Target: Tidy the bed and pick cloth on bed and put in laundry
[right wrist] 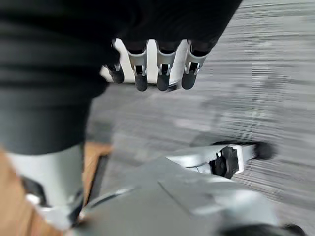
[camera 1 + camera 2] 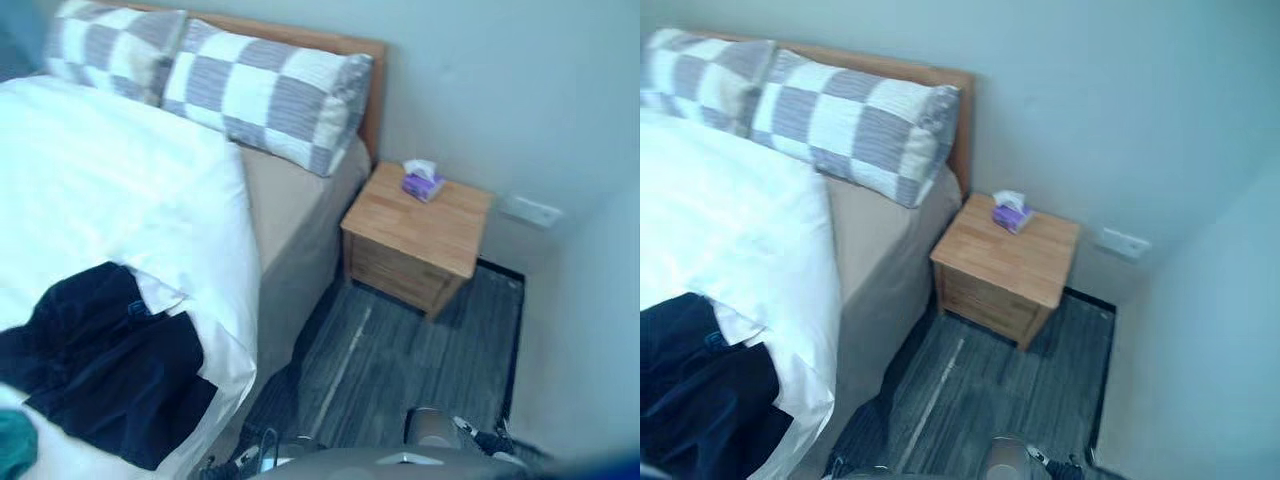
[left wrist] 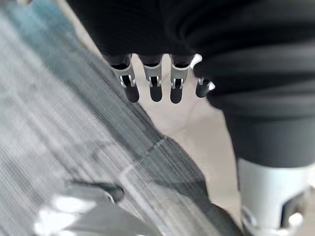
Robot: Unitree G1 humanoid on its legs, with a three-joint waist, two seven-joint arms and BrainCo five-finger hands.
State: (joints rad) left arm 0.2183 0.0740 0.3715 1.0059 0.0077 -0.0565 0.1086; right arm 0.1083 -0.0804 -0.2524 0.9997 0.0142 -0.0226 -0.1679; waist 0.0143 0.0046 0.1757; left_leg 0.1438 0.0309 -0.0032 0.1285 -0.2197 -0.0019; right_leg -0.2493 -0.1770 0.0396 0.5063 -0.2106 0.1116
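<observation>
Left robot hand [image 3: 153, 81]: hanging low over the grey striped carpet floor [image 2: 400, 350], fingers slack and spread, nothing in them.
Teal cloth [image 2: 14, 445]: a scrap poking in at the near left corner of the bed. Looks like a second piece for the wash.
Dark navy crumpled cloth [image 2: 105, 365]: here's the main job, sprawled on the near end of the bed. One edge is tucked under a turned-back flap of the duvet.
White puffy duvet [image 2: 110, 190]: rumpled and folded back, so the beige sheet shows towards the pillows. I'd clear the clothes first and pull it flat afterwards.
Grey-and-white checked pillows [image 2: 265, 95]: two, leaning on the wooden headboard, the right one a little askew.
How to do it: turn left to face the bed and bring an arm up. Pinch the navy cloth at a thick bunched fold, not a thin edge, and lift it clear of the flap so the duvet doesn't come with it.
Wooden bedside counter [image 2: 440, 225]: a purple tissue box [image 2: 422, 182] sits on it, no part of this job.
Right robot hand [image 1: 162, 73]: also down by the floor, fingers loose and apart, holding nothing.
</observation>
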